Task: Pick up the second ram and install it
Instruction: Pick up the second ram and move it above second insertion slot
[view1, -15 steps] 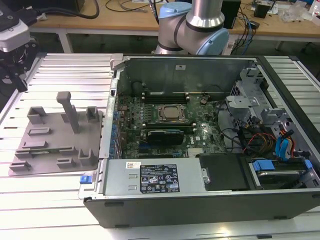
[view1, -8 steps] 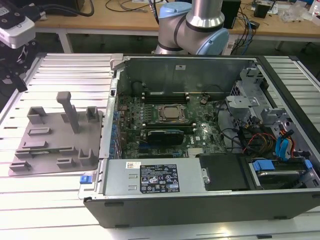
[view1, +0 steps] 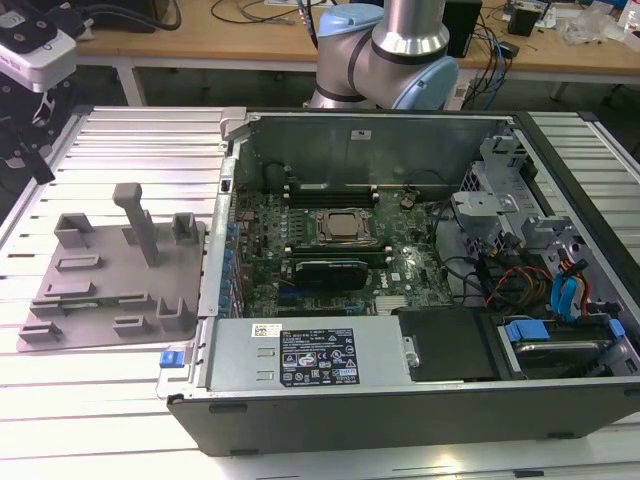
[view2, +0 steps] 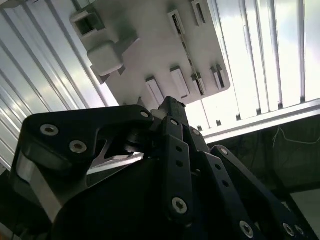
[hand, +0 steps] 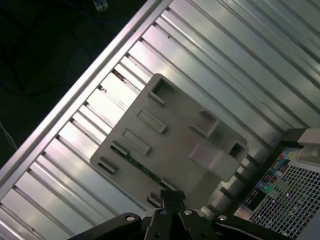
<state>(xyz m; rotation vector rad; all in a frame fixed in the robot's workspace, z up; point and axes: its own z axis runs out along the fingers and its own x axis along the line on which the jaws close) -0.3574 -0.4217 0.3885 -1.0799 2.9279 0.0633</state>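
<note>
1. In the exterior view, an open computer case (view1: 560, 420) lay on the ribbed metal table (view1: 100, 410), with the arm (view1: 410, 45) rising behind it. A grey fixture tray (view1: 110, 275) sat just beside the case, towards the exterior view's left. The second ram (view1: 78, 306) showed as a thin dark strip standing on edge in the tray's holders.
2. In the first wrist view, the gripper (hand: 173, 198) hung above the tray (hand: 175, 135), jaws pressed together and holding nothing. The second ram (hand: 136, 163) stood in its holders near the tray's edge, apart from the fingertips.
3. In the second wrist view, the gripper (view2: 170, 106) was again clenched and empty above the tray (view2: 150, 45).
</note>
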